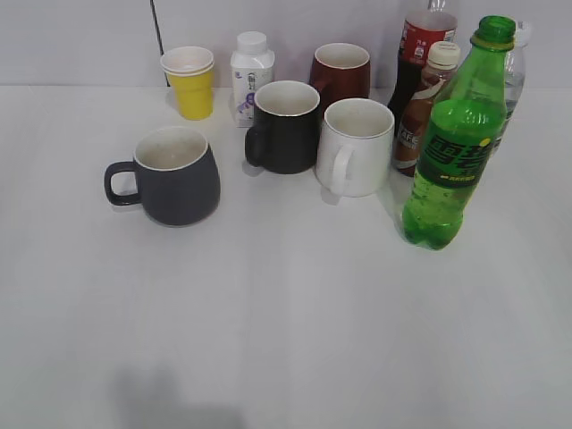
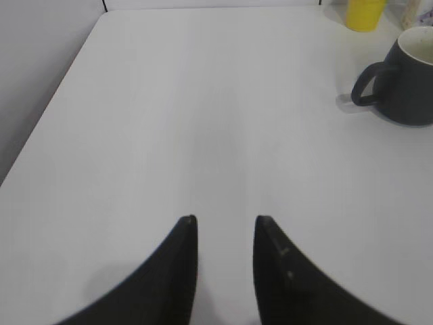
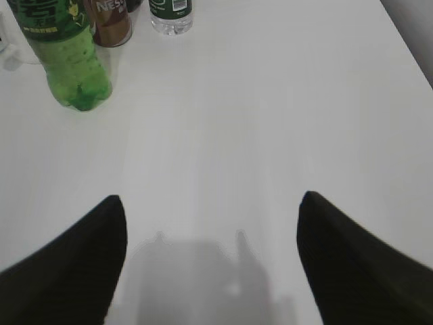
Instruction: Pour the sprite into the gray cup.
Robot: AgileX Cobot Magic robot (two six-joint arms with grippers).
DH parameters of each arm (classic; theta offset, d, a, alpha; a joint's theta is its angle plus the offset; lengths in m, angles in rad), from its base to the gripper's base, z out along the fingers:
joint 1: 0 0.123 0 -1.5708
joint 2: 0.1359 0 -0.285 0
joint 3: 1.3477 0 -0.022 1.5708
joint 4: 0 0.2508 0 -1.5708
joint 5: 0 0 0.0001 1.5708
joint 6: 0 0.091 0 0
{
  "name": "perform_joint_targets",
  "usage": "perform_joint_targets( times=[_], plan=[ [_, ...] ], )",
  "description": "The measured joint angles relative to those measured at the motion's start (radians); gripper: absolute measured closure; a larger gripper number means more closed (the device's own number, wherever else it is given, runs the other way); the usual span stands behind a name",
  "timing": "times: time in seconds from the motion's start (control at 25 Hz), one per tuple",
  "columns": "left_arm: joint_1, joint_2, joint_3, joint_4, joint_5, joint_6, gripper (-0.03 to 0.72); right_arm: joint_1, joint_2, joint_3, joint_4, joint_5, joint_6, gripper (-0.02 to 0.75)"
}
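The sprite [image 3: 67, 61] stands upright on the desk, ahead and left of the right pincer [image 3: 213, 203], which gapes released and nearer; the left pincer [image 2: 225, 220] is narrowly parted, empty.

Partial "NES" lettering on brown coffee bottle [image 3: 111, 20], dark Chinese characters on the sprite [image 1: 458, 147] label, unreadable

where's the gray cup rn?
In the exterior view the gray cup stands upright at left-centre of the table, handle pointing left, in front of the yellow cup and left of the black mug.
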Motion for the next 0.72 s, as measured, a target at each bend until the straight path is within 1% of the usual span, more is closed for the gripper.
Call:
perform_joint_targets(
  times=[0.2, 0.28, 0.36, 0.52, 0.64, 0.72],
  plan=[
    [0.000, 0.000, -0.004, -0.010, -0.011, 0.000, 0.461, 0.000, 0.000, 0.000, 0.000, 0.000, 0.000, 0.150],
    [0.000, 0.000, -0.018, -0.039, -0.096, 0.000, 0.461, 0.000, 0.000, 0.000, 0.000, 0.000, 0.000, 0.150],
    [0.000, 0.018, -0.018, -0.075, -0.296, 0.000, 0.461, 0.000, 0.000, 0.000, 0.000, 0.000, 0.000, 0.150],
    [0.000, 0.110, 0.021, -0.095, -0.725, 0.000, 0.461, 0.000, 0.000, 0.000, 0.000, 0.000, 0.000, 0.150],
    [0.000, 0.217, 0.050, -0.100, -0.925, 0.000, 0.461, 0.000, 0.000, 0.000, 0.000, 0.000, 0.000, 0.150],
    [0.000, 0.308, 0.062, -0.100, -1.005, 0.000, 0.461, 0.000, 0.000, 0.000, 0.000, 0.000, 0.000, 0.150]
  ],
)
